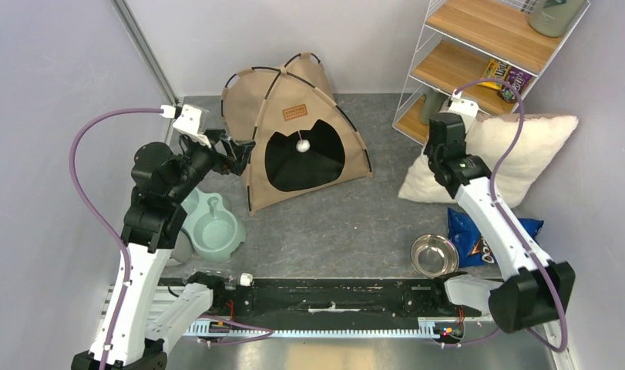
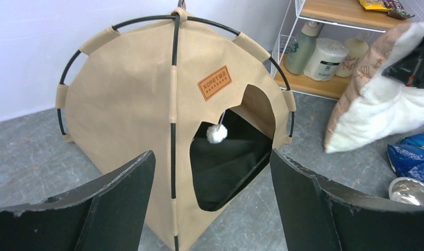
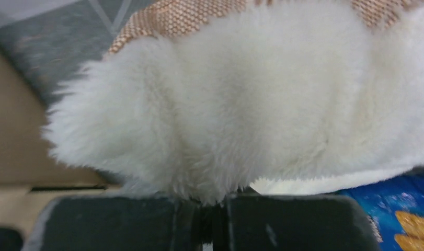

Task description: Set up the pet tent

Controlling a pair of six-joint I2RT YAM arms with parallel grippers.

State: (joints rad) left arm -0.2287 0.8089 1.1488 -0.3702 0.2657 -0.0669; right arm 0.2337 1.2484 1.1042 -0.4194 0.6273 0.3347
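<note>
Watching both wrist views, I see my left tool point(image 2: 210, 157) spread wide, facing the standing pet tent point(image 1: 282, 131), and my right tool point(image 3: 214, 209) clamped on the fur of the white pillow point(image 3: 241, 104).

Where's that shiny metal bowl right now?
In the top view the metal bowl sits on the grey floor on the right side, beside the blue snack bag and below the white pillow in that picture.

Overhead, wrist views, pet tent point(image 1: 282, 96) shared
</note>
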